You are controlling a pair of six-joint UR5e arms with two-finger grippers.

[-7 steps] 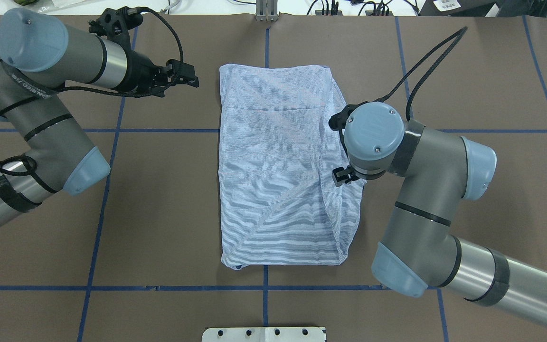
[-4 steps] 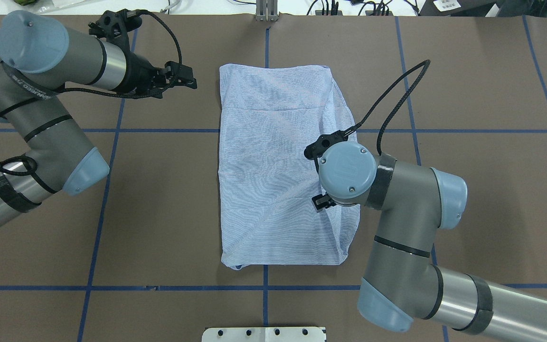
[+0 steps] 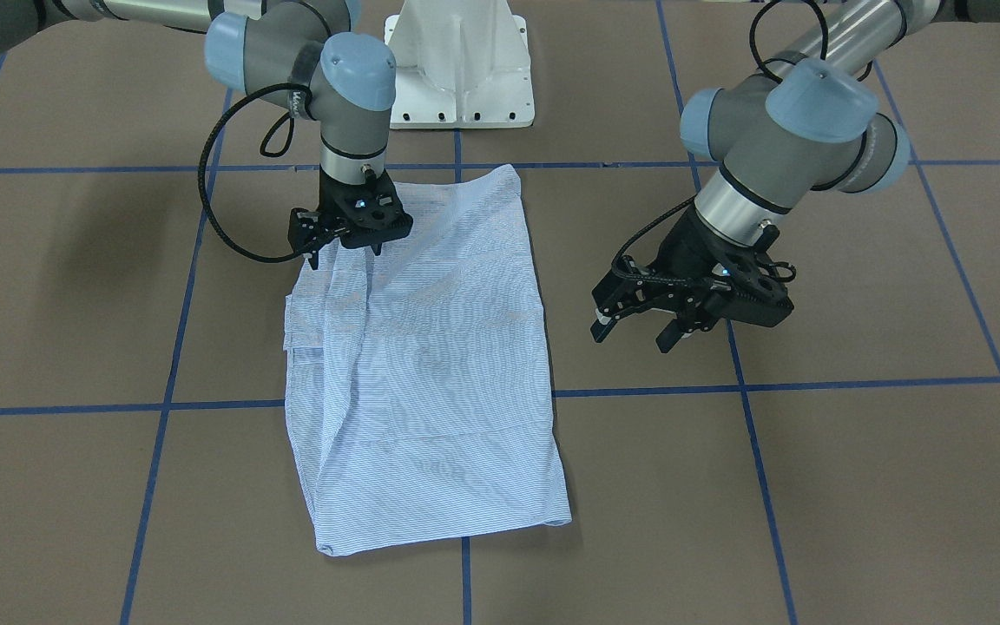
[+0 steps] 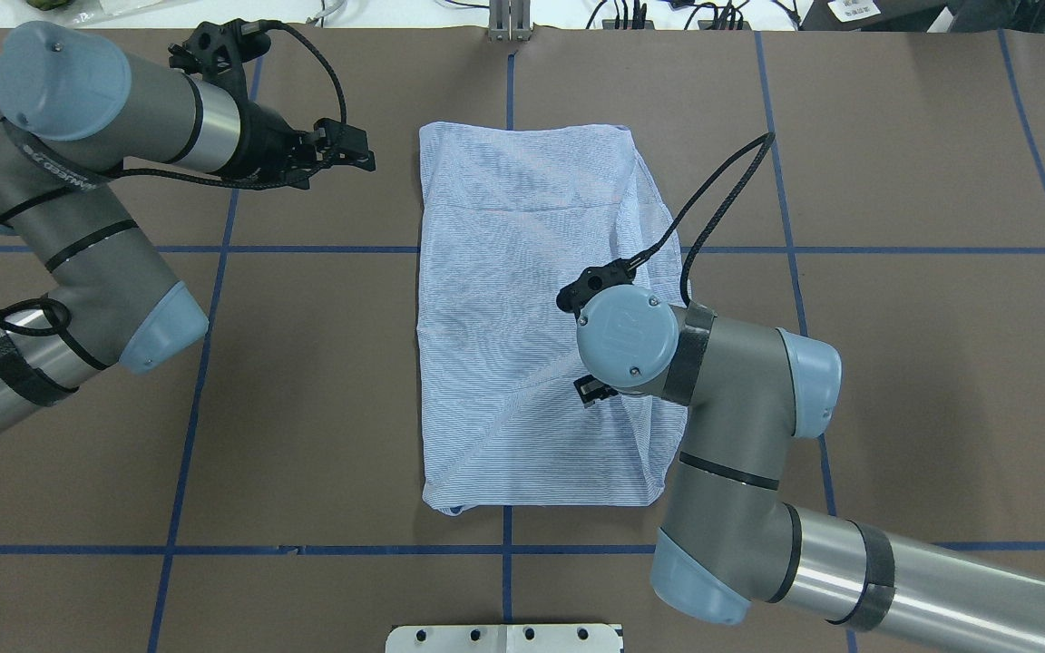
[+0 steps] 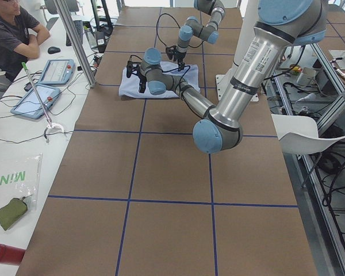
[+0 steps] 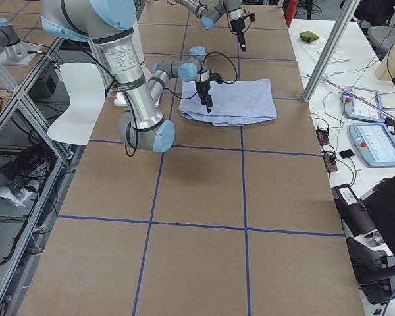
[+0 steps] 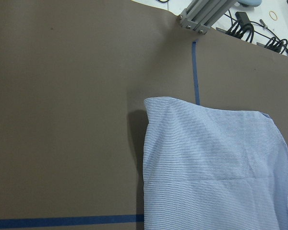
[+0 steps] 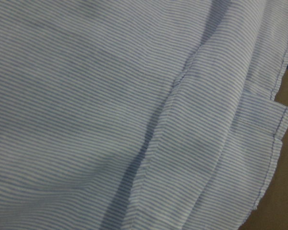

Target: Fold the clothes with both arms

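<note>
The light blue striped shirt (image 4: pixel 522 299) lies folded into a long rectangle in the middle of the brown table (image 4: pixel 305 408); no buttons or collar show. My right gripper (image 3: pixel 357 249) points straight down onto the shirt's (image 3: pixel 430 365) near right part, beside a diagonal fold. It looks open, with its tips at the cloth. The right wrist view is filled by striped fabric (image 8: pixel 110 96) with a seam and a hem. My left gripper (image 4: pixel 370 151) hangs open and empty to the left of the shirt's far left corner (image 7: pixel 156 103), apart from it; the front view also shows this gripper (image 3: pixel 634 334) open.
Blue tape lines (image 4: pixel 305 249) divide the table into squares. The white pedestal base (image 3: pixel 457 69) stands at the robot's edge. A metal post (image 4: pixel 509 23) rises at the far edge. A person (image 5: pixel 11 34) sits at a side bench with tablets (image 5: pixel 57 72).
The right arm has swung in over the shirt, towards the robot and to the left, bringing its gripper down near the diagonal fold. The left arm has barely moved.
</note>
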